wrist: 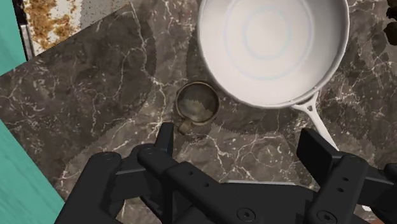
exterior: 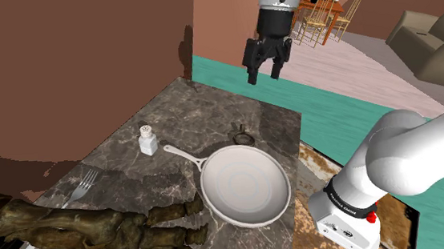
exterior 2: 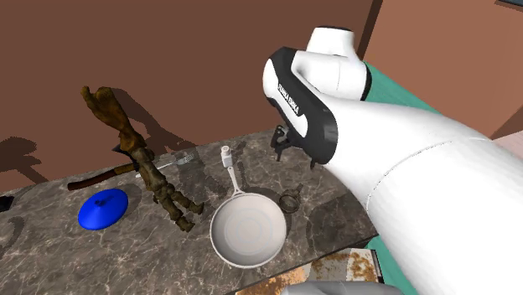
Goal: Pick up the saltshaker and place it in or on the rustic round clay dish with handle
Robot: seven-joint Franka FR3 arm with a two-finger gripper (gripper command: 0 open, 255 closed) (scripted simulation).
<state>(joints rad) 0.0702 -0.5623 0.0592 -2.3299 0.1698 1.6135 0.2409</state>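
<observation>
The saltshaker (exterior: 148, 140) (exterior 2: 225, 154) is small and white with a grey cap. It stands upright on the dark marble table, close to the tip of the white pan's handle. The clay dish (exterior: 243, 136) (exterior 2: 290, 201) (wrist: 198, 103) is a tiny brownish round bowl with a short handle, and it sits right against the pan's rim. My black gripper (exterior: 263, 75) (wrist: 242, 143) hangs open and empty well above the table. In the wrist view the dish lies just beyond one finger (wrist: 165, 137).
A large white frying pan (exterior: 245, 184) (exterior 2: 247, 232) (wrist: 273, 44) takes up the table's middle. A gnarled brown branch-like piece (exterior: 83, 226) (exterior 2: 142, 159), a fork (exterior: 84, 185) and a blue lid (exterior 2: 103, 208) lie further along. Teal floor (exterior: 331, 104) borders the table (exterior: 203, 113).
</observation>
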